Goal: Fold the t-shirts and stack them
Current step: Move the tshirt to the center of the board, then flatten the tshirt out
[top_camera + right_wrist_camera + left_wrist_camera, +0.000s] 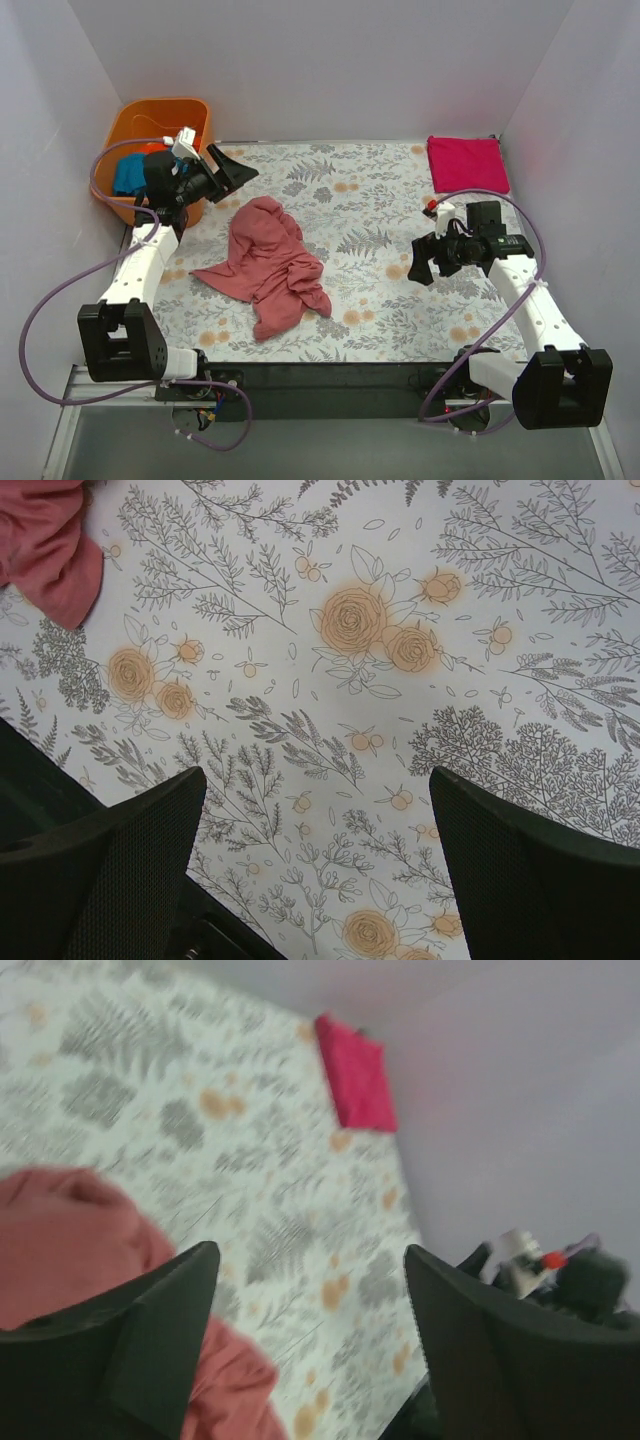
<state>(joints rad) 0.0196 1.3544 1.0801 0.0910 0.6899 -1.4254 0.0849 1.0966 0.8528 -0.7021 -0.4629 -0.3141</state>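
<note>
Crumpled shirt [268,262] lies left of centre on table [380,300]. Folded shirt [467,164] sits at far right corner. Tub [140,118], at far left corner, holds cloth [127,173].

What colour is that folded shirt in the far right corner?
The folded shirt is bright magenta-pink, clearest in the top external view.

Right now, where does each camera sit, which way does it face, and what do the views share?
Top external: above and behind the bases, looking down on the table; both arms show, left gripper by the orange tub, right gripper over bare table.
Left wrist: on the left arm, facing across the table toward the folded magenta shirt at the far right corner; own open fingers, the right arm beyond.
Right wrist: faces down at the table's floral print; own open fingers.
Shared: the crumpled brick-red shirt shows in all three.
</note>
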